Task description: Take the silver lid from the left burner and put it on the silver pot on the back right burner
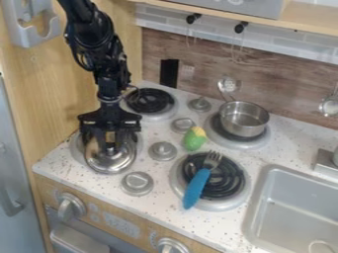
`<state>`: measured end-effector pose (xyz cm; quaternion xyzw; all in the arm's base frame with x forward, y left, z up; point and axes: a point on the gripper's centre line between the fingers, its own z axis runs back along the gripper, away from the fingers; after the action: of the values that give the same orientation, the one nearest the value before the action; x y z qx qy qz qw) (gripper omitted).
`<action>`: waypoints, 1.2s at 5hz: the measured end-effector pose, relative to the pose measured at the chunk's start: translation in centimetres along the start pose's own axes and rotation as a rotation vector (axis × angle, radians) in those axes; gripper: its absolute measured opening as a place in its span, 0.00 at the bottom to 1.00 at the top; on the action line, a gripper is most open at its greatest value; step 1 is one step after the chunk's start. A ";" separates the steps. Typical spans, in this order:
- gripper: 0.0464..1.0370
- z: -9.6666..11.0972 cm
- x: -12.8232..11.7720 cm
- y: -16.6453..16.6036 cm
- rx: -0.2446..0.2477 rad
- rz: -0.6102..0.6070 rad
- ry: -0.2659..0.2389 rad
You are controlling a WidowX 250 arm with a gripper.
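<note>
Blue-handled fork [198, 182] on burner [229, 181], metal pot [243, 120], toy corn [194, 139] (yellow-tipped), sink [294, 210]

High, slanted look from the front onto a toy kitchen

The camera view looks down from above the front of the speckled white countertop [156, 200], facing back toward the brown wood-grain backsplash [198, 62]. It is turned somewhat leftward, so the counter's front edge runs down to the right across the view. It stands near enough for the stovetop's black coil burners [231, 185] to spread across the middle, while the grey rectangular sink [290, 207] is cut by the right edge. The light wood side panel [43, 74] bounds the stove at left; the pale wood shelf [316, 25] crosses the top right.
</note>
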<state>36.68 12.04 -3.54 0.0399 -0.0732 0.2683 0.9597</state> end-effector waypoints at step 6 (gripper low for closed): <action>0.18 4.8 -2.0 -9.6 -0.236 -0.265 -0.047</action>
<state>39.37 2.30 0.51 -0.0573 -0.1208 0.1283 0.9827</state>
